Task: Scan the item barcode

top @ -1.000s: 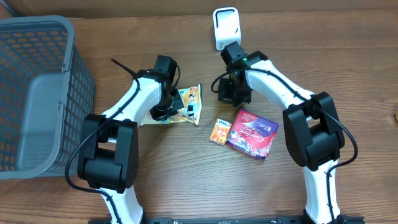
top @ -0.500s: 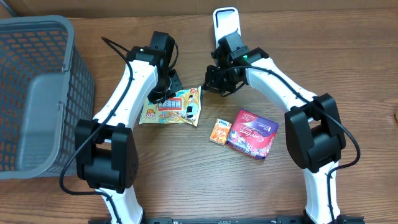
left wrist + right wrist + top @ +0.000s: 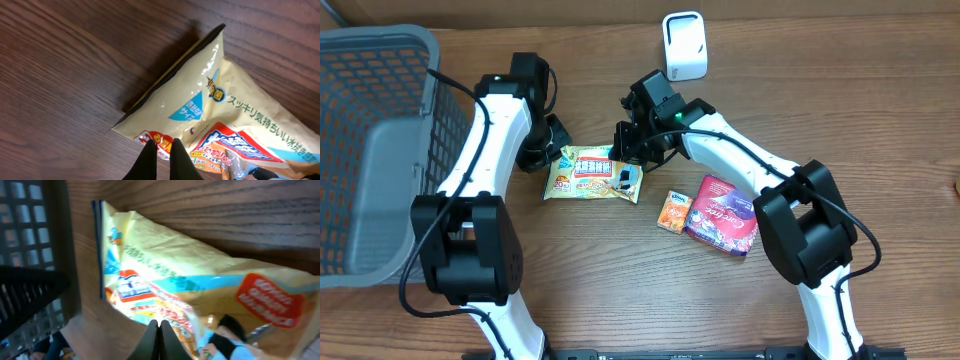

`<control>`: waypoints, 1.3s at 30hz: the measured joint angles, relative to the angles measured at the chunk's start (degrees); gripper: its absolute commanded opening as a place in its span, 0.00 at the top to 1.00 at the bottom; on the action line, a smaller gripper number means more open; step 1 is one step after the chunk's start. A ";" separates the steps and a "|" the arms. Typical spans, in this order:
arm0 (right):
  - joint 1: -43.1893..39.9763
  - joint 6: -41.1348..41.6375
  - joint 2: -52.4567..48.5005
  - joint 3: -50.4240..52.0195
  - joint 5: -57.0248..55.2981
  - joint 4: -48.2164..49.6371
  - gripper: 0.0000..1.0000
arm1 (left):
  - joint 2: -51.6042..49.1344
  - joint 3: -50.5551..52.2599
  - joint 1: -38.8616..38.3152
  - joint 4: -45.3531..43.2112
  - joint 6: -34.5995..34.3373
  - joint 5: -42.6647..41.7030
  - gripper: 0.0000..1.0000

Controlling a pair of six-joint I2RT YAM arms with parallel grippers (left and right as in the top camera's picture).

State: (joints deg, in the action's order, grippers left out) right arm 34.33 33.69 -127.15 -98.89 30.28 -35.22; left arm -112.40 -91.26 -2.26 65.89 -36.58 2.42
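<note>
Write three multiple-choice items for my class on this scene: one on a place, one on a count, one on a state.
1. Where is the grey basket?
A. far left
B. far right
C. centre

2. How many packets lie outside it?
A. two
B. four
C. five

3. The left fingers are:
A. wide open
B. shut
C. gripping the scanner

Answers:
1 A, it fills the left edge of the overhead view.
2 B, the yellow bag, orange packet, purple packet and another by the basket.
3 B, the tips sit together over the yellow bag, holding nothing.
</note>
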 measured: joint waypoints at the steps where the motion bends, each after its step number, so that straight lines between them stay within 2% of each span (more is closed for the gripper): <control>1: -0.09 0.17 -0.26 0.00 -0.94 -0.50 0.96 | 0.00 0.52 0.00 -0.26 0.00 0.00 0.96; 5: -1.40 0.59 -2.03 0.02 -5.95 -4.48 0.96 | 0.00 3.34 -0.26 -3.34 0.59 -1.46 0.96; 13: -6.23 -0.37 -2.91 0.13 -9.86 -7.82 0.96 | 0.00 7.34 -1.07 -13.27 9.81 -13.05 0.96; 21: -6.71 -0.70 -2.91 0.13 -12.94 -9.66 0.96 | 0.00 8.09 -1.53 -14.16 12.90 -18.01 0.96; 29: -6.71 -0.70 -2.91 0.13 -12.92 -9.84 0.96 | 0.00 6.32 -1.53 -13.20 20.48 -31.36 0.96; 33: -6.71 -0.70 -2.91 0.13 -12.90 -9.84 0.96 | -0.07 6.16 -2.19 -12.94 20.46 -31.39 0.96; 39: -6.71 -0.68 -2.91 0.13 -12.85 -9.84 0.96 | -3.30 6.29 -3.43 -12.74 18.49 -24.55 0.96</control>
State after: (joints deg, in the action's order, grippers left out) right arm 27.62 33.01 -130.06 -98.76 17.43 -45.06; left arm -115.70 -84.97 -5.69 53.15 -18.09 -22.13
